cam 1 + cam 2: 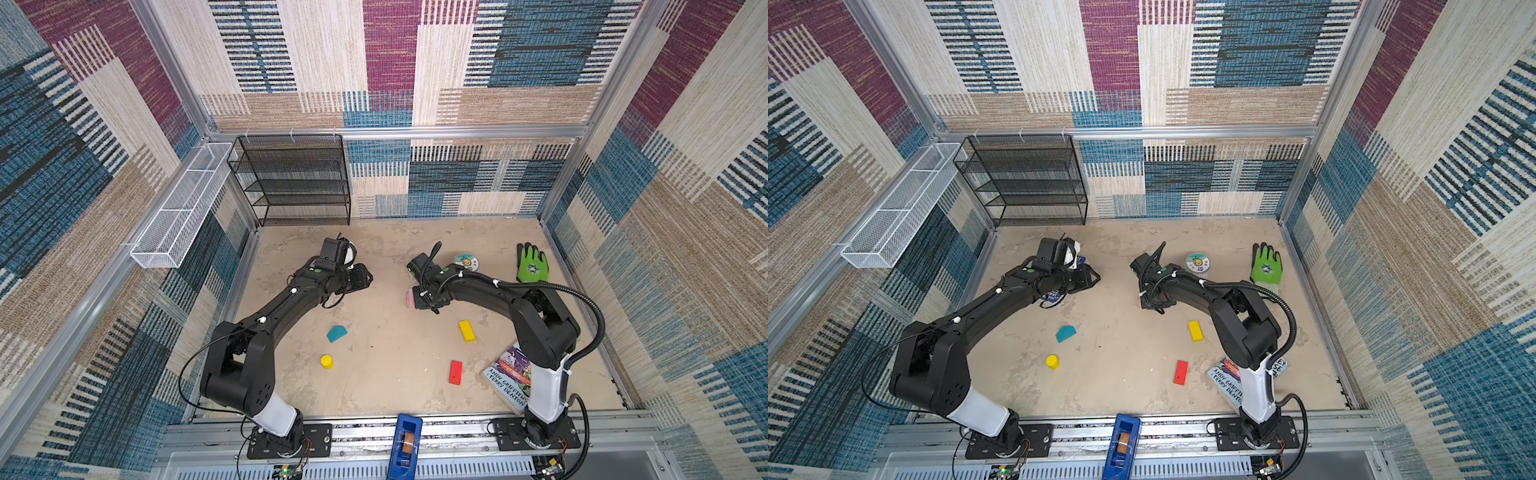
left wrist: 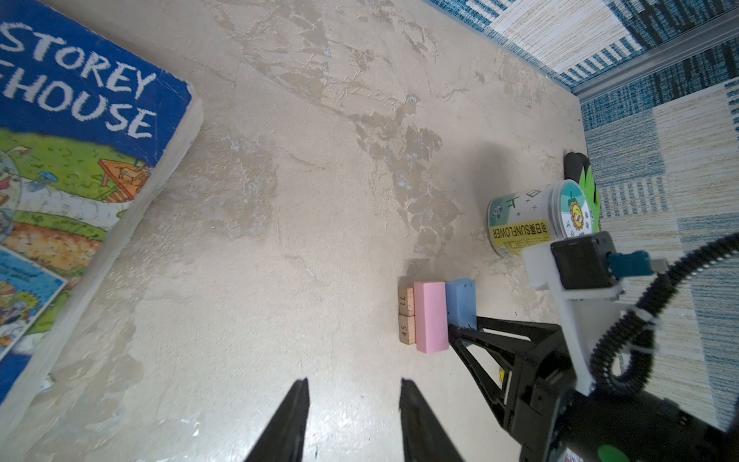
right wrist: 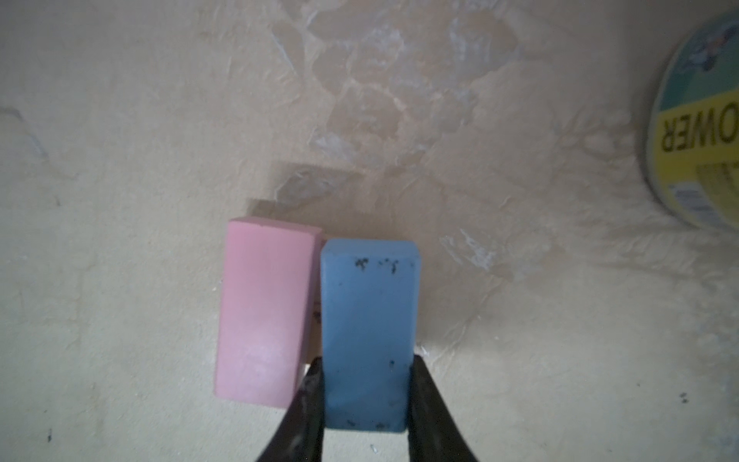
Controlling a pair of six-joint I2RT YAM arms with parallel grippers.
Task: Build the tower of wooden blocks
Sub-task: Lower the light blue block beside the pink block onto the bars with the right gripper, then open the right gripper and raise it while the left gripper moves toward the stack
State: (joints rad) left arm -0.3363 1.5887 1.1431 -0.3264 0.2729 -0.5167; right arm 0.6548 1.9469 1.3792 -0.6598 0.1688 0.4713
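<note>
My right gripper (image 3: 366,366) is shut on a light blue block (image 3: 370,320), holding it side by side with a pink block (image 3: 264,308). In the left wrist view, two plain wood blocks (image 2: 407,316) with numbered ends lie against the pink block (image 2: 430,316). I cannot tell whether the blue block (image 2: 460,304) rests on anything. My left gripper (image 2: 354,386) stands open over bare table, to the left of this group. A teal house-shaped piece (image 1: 336,333), a yellow cylinder (image 1: 326,361), a yellow block (image 1: 466,331) and a red block (image 1: 455,372) lie loose nearer the front.
A yellow jar (image 1: 466,262) and a green glove (image 1: 531,262) sit behind the right arm. One book (image 1: 509,380) lies by the right arm's base, and a blue book (image 2: 72,160) lies under the left arm. A black mesh rack (image 1: 295,183) stands at the back left.
</note>
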